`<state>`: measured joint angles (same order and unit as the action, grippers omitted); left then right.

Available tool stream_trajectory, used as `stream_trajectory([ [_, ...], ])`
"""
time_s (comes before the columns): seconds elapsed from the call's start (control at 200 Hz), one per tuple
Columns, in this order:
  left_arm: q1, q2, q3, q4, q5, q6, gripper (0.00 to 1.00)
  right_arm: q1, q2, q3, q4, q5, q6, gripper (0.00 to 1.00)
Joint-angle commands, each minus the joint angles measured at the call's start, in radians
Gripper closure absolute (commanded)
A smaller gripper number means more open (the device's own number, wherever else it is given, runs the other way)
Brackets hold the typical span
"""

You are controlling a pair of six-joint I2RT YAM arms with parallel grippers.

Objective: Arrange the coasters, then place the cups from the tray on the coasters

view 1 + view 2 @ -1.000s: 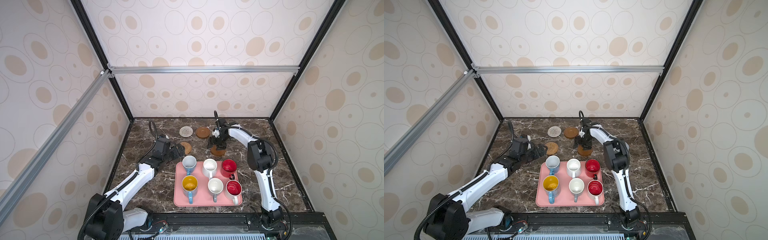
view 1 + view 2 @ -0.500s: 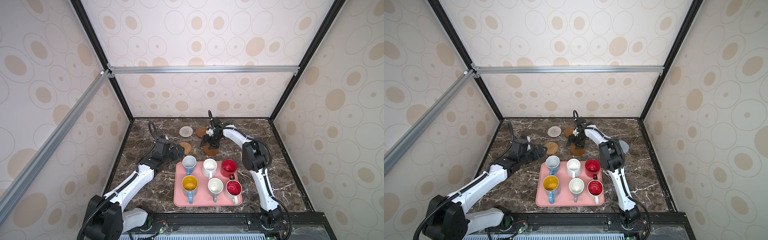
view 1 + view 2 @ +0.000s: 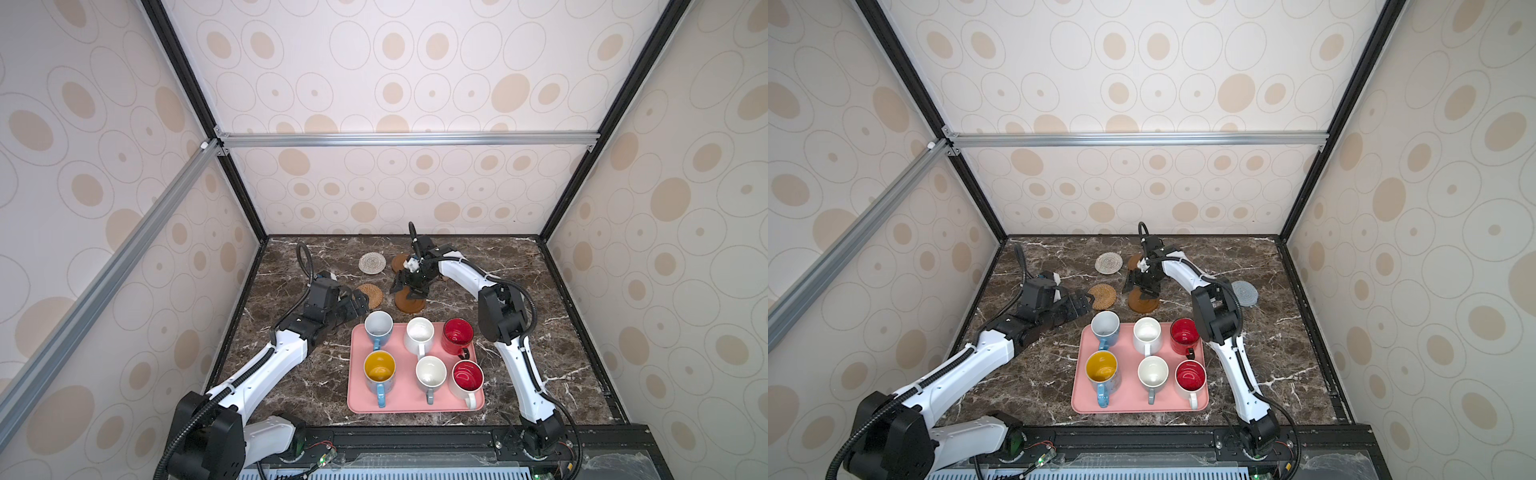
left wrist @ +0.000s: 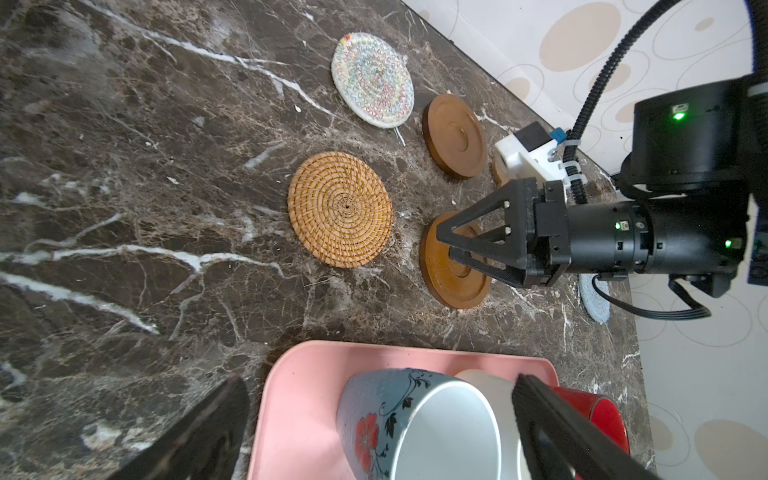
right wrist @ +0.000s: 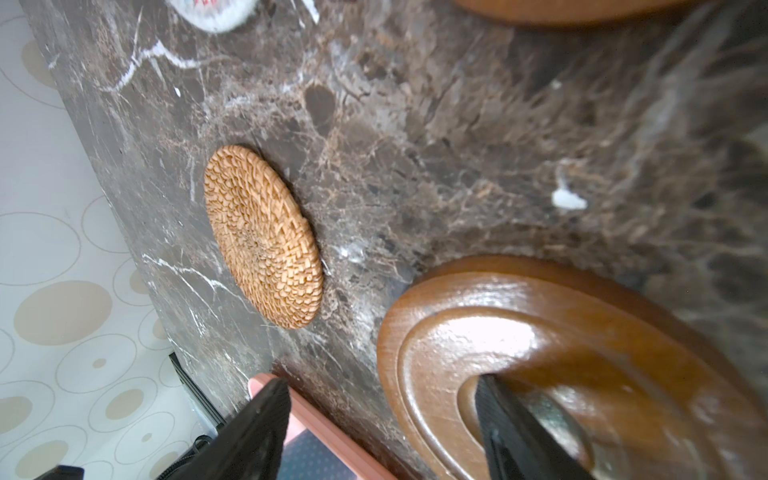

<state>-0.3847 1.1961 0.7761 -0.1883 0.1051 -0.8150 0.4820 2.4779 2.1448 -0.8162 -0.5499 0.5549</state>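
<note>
Six cups stand on the pink tray (image 3: pixel 361 399), among them a blue one with a white inside (image 3: pixel 378 326) at its far left corner. Beyond the tray lie the coasters: grey-white woven (image 3: pixel 372 263), tan rattan (image 3: pixel 370 295), a brown disc (image 3: pixel 399 262) and a second brown disc (image 3: pixel 411 306). My right gripper (image 3: pixel 405 291) is open over this second disc (image 5: pixel 519 332), with one fingertip (image 5: pixel 498 411) on its middle. My left gripper (image 3: pixel 358 305) hangs open just left of the blue cup (image 4: pixel 386 415), which its wrist view shows between the jaws, ungripped.
A pale blue-grey round coaster (image 3: pixel 1245 293) lies right of my right arm. The right forearm crosses above the table behind the tray. Black frame posts and patterned walls close in the table on three sides.
My right gripper has moved left, and the brown disc under it has slid left with it, closer to the rattan coaster. The left arm has stayed still.
</note>
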Motion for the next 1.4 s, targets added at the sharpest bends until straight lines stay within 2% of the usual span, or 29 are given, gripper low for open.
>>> stream_trajectory([
  [0.0, -0.007, -0.021, -0.003, 0.011, -0.016, -0.014, 0.00, 0.016, 0.095, -0.023, -0.006, 0.054, 0.015, 0.25],
  [0.38, -0.007, -0.018, -0.001, 0.010, -0.015, -0.013, 0.00, 0.015, 0.103, 0.002, 0.020, 0.098, 0.055, 0.25],
  [1.396, -0.008, 0.000, 0.029, -0.001, -0.010, -0.004, 0.00, 0.015, 0.116, 0.036, 0.035, 0.120, 0.081, 0.25],
])
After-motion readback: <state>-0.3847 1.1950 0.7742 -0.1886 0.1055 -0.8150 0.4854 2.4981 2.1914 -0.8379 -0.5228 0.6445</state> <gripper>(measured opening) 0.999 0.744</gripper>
